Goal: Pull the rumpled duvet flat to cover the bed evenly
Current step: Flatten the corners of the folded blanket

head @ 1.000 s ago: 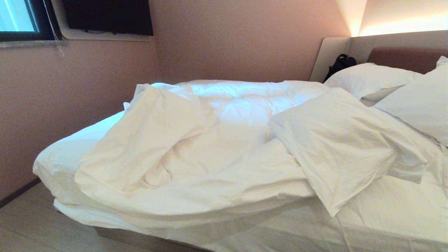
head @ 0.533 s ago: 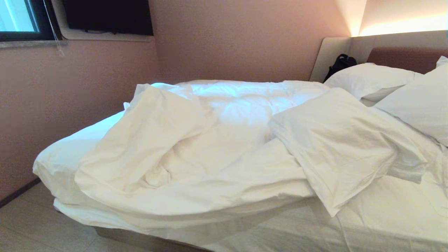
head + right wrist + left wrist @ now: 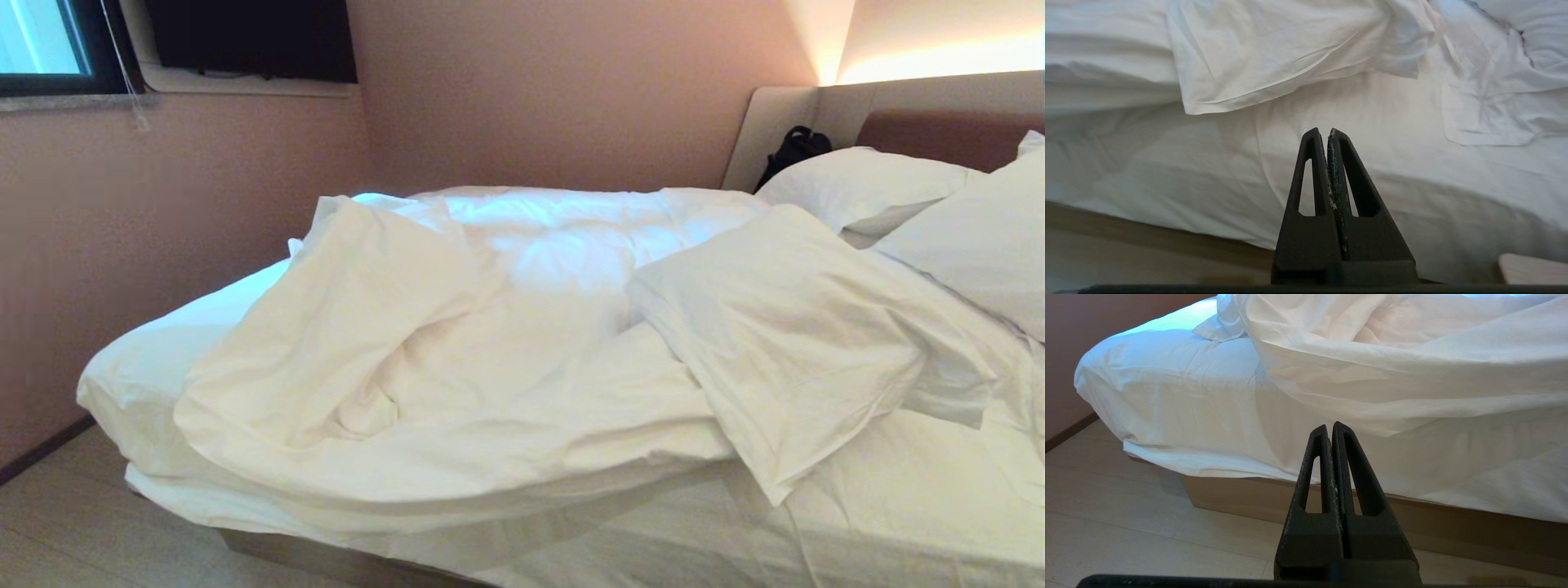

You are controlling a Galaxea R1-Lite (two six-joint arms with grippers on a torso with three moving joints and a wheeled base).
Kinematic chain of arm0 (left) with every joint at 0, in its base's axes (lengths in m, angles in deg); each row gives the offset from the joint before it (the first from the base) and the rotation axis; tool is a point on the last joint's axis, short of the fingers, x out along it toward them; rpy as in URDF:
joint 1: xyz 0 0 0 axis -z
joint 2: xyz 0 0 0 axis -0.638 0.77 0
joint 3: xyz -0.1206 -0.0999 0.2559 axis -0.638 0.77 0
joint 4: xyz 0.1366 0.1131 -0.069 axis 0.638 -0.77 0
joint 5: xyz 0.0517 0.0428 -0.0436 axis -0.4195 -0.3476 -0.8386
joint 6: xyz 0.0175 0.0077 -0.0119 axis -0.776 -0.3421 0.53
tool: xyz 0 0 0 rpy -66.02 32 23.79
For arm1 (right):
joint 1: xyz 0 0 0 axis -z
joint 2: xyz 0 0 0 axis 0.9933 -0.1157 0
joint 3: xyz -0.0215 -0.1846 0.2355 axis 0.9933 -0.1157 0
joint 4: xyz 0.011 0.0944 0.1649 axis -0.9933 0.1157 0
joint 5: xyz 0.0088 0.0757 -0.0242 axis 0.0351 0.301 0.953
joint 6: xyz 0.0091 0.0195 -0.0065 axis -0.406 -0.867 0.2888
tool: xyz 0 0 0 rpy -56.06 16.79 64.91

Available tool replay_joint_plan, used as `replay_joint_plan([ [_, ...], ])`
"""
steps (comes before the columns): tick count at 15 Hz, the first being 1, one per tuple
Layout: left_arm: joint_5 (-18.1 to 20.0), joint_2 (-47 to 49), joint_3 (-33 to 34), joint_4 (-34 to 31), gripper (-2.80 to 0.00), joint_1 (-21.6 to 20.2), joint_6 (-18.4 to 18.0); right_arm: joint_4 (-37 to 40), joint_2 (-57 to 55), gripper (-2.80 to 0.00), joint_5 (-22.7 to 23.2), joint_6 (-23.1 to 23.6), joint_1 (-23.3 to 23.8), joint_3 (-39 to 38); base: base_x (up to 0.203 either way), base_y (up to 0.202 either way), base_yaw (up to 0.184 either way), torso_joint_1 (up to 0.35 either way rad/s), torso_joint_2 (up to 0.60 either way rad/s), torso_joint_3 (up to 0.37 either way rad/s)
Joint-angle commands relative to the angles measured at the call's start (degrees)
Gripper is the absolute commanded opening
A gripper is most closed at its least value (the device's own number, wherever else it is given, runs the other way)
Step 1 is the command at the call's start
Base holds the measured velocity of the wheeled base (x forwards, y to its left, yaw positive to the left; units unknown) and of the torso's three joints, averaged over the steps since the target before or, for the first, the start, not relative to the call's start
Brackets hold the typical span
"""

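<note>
Duvet (image 3: pixel 457 359) is bunched in a rumpled heap over the bed's (image 3: pixel 1167 400) foot end and far side, one flap spilling over the near edge; left gripper (image 3: pixel 1331 426) and right gripper (image 3: pixel 1321 132) both pinched closed on nothing, hanging just off that near edge; pillows (image 3: pixel 865 184) sit further back against the headboard (image 3: pixel 939 98).

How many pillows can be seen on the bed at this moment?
2: one pillow against the headboard, one at the right edge, partly cropped. More may be out of frame.
</note>
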Motion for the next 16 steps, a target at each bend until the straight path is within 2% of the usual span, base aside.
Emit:
replay_joint_plan([
  [1,0.0,0.0,0.0,0.0,-2.80,0.0,0.0,-0.4,-9.6,-2.80,-0.1,0.2,0.0,2.8,0.000,0.000,0.000,0.000,0.00,0.000],
  [5,0.0,0.0,0.0,0.0,-2.80,0.0,0.0,-6.4,-29.7,-2.80,-1.7,-0.7,0.0,6.9,0.000,0.000,0.000,0.000,0.00,0.000],
  [8,0.0,0.0,0.0,0.0,-2.80,0.0,0.0,-13.5,-45.3,-2.80,-2.6,-3.9,0.0,10.1,0.000,0.000,0.000,0.000,0.00,0.000],
  [11,0.0,0.0,0.0,0.0,-2.80,0.0,0.0,-19.6,-55.1,-2.80,-3.1,-6.5,0.1,14.8,0.000,0.000,0.000,0.000,0.00,0.000],
  [14,0.0,0.0,0.0,0.0,-2.80,0.0,0.0,-20.6,-62.9,-2.80,-2.2,-7.0,4.3,20.4,0.000,0.000,0.000,0.000,0.00,0.000],
  [16,0.0,0.0,0.0,0.0,-2.80,0.0,0.0,-20.8,-69.8,-2.80,1.7,-6.6,10.6,25.7,0.000,0.000,0.000,0.000,0.00,0.000],
])
